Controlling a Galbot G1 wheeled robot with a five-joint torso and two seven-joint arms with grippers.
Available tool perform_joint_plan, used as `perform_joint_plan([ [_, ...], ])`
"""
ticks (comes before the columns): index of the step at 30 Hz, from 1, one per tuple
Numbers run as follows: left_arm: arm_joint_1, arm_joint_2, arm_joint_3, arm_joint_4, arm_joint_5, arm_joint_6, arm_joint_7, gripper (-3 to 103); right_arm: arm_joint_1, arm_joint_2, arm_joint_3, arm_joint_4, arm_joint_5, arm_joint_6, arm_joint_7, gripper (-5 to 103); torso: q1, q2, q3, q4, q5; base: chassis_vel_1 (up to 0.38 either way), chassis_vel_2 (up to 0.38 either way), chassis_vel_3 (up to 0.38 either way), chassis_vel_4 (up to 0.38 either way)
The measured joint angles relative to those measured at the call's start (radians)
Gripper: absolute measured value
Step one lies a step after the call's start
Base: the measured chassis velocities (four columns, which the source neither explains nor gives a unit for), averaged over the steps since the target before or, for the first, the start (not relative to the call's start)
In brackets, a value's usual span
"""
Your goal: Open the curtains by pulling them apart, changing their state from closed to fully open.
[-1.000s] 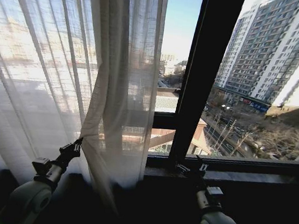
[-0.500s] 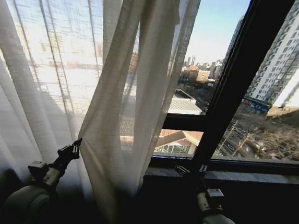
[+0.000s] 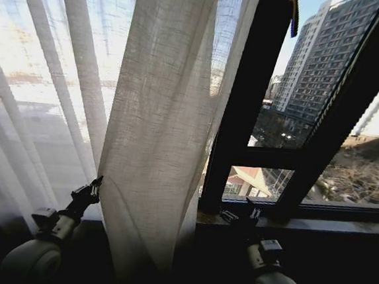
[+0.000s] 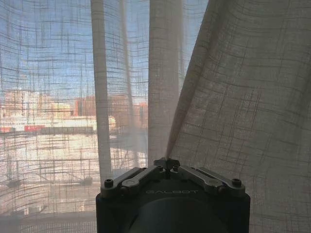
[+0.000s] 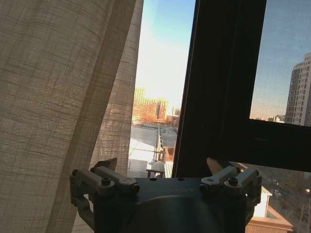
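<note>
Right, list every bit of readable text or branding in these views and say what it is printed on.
"GALBOT": faint raised letters on the dark housing of the left hand, which is shut on the curtains.
The same spot on the right hand, open near the window frame, is too dark to read.
Shop signs on the buildings outside are too small to read.

Dark window frame bars (image 3: 246, 100) slanting upward on the right, dark sill (image 3: 315, 224) below, tall grey apartment tower (image 3: 323, 60) far right beyond the glass, low rooftops (image 3: 249, 180) near it, pale blue sky, bright warm daylight at left, deep shadow beneath the sill
</note>
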Motion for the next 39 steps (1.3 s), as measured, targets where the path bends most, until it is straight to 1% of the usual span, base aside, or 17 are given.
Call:
perform_joint_plan([
  [4, 0.003, -0.007, 0.0, -0.001, 0.004, -0.001, 0.0, 0, 0.002, -0.003, -0.001, -0.003, 0.003, 0.001, 0.0, 100, 0.0, 0.0, 0.0, -0.0001, -0.0003, 0.273, 0.27, -0.26, -0.28],
  [9, 0.003, -0.017, 0.004, -0.001, 0.012, -0.002, -0.002, 0, 0.009, -0.008, -0.003, -0.009, 0.007, 0.001, 0.0, 100, 0.0, 0.0, 0.0, 0.0001, -0.0008, 0.122, 0.083, -0.09, -0.106],
  [12, 0.002, -0.024, 0.009, 0.005, 0.017, -0.002, -0.001, 0, 0.015, -0.015, -0.004, -0.014, 0.008, 0.0, 0.0, 100, 0.0, 0.0, 0.0, -0.0005, 0.0005, 0.0, 0.0, 0.0, 0.0],
  [15, 0.002, -0.028, 0.005, 0.01, 0.018, -0.003, -0.002, 0, 0.019, -0.018, -0.004, -0.015, 0.008, 0.0, 0.0, 100, 0.0, 0.0, 0.0, -0.0006, 0.0009, 0.0, 0.0, 0.0, 0.0],
  [19, -0.003, -0.039, -0.039, 0.046, 0.024, -0.007, -0.021, 0, 0.024, -0.02, -0.007, -0.02, 0.008, 0.0, -0.001, 100, 0.0, 0.0, 0.0, -0.0006, 0.0005, -0.031, -0.049, 0.016, 0.033],
  [21, -0.014, -0.052, -0.127, 0.096, 0.027, -0.008, -0.059, 0, 0.027, -0.022, -0.019, -0.025, 0.008, 0.0, -0.002, 100, 0.0, 0.0, 0.0, -0.0003, -0.0001, 0.0, 0.0, 0.0, 0.0],
  [23, -0.014, -0.054, -0.138, 0.102, 0.028, -0.008, -0.067, 0, 0.027, -0.022, -0.021, -0.026, 0.008, 0.0, -0.002, 100, 0.0, 0.0, 0.0, -0.0002, -0.0006, 0.0, 0.0, 0.0, 0.0],
  [25, -0.01, -0.056, -0.211, 0.137, 0.028, -0.005, -0.16, 0, 0.021, -0.021, -0.029, -0.026, 0.008, 0.0, -0.002, 100, 0.0, 0.0, 0.0, 0.0001, -0.0005, 0.0, 0.0, 0.0, 0.0],
  [26, -0.01, -0.056, -0.211, 0.137, 0.028, -0.005, -0.16, 0, 0.021, -0.021, -0.029, -0.026, 0.008, 0.0, -0.002, 100, 0.0, 0.0, 0.0, 0.0001, -0.0005, 0.0, 0.0, 0.0, 0.0],
  [29, 0.015, -0.058, -0.283, 0.161, 0.014, 0.006, -0.24, 0, 0.012, -0.019, -0.035, -0.025, 0.008, 0.001, -0.002, 100, 0.0, 0.0, 0.0, -0.0003, -0.0004, 0.0, 0.0, 0.0, 0.0],
  [31, 0.019, -0.059, -0.292, 0.164, 0.014, 0.008, -0.251, 0, 0.012, -0.018, -0.037, -0.027, 0.008, 0.001, -0.002, 100, 0.0, 0.0, 0.0, -0.0001, -0.0003, 0.0, 0.0, 0.0, 0.0],
  [32, 0.026, -0.061, -0.307, 0.17, 0.014, 0.015, -0.28, 0, 0.013, -0.016, -0.043, -0.03, 0.007, 0.002, -0.002, 100, 0.0, 0.0, 0.0, 0.0, 0.0001, 0.0, 0.0, 0.0, 0.0],
  [34, 0.026, -0.064, -0.332, 0.186, 0.013, 0.042, -0.391, 0, 0.018, -0.011, -0.063, -0.036, 0.006, 0.003, -0.002, 100, 0.0, 0.0, 0.0, -0.0002, -0.0001, 0.0, 0.0, 0.0, 0.0],
  [35, 0.026, -0.064, -0.332, 0.186, 0.013, 0.042, -0.391, 0, 0.018, -0.011, -0.063, -0.036, 0.006, 0.003, -0.002, 100, 0.0, 0.0, 0.0, -0.0002, -0.0001, 0.0, 0.0, 0.0, 0.0],
  [36, 0.025, -0.064, -0.336, 0.19, 0.012, 0.044, -0.41, 0, 0.019, -0.011, -0.067, -0.037, 0.006, 0.003, -0.002, 100, 0.0, 0.0, 0.0, -0.0002, -0.0001, 0.0, 0.0, 0.0, 0.0],
  [38, 0.018, -0.064, -0.378, 0.224, 0.008, 0.051, -0.52, 0, 0.026, -0.009, -0.089, -0.046, 0.005, 0.003, -0.003, 100, 0.0, 0.0, 0.0, -0.0004, -0.0003, 0.0, 0.0, 0.0, 0.0],
  [39, 0.016, -0.064, -0.399, 0.238, 0.004, 0.051, -0.551, 0, 0.029, -0.009, -0.096, -0.05, 0.005, 0.003, -0.003, 100, 0.0, 0.0, 0.0, -0.0003, -0.0003, 0.0, 0.0, 0.0, 0.0],
])
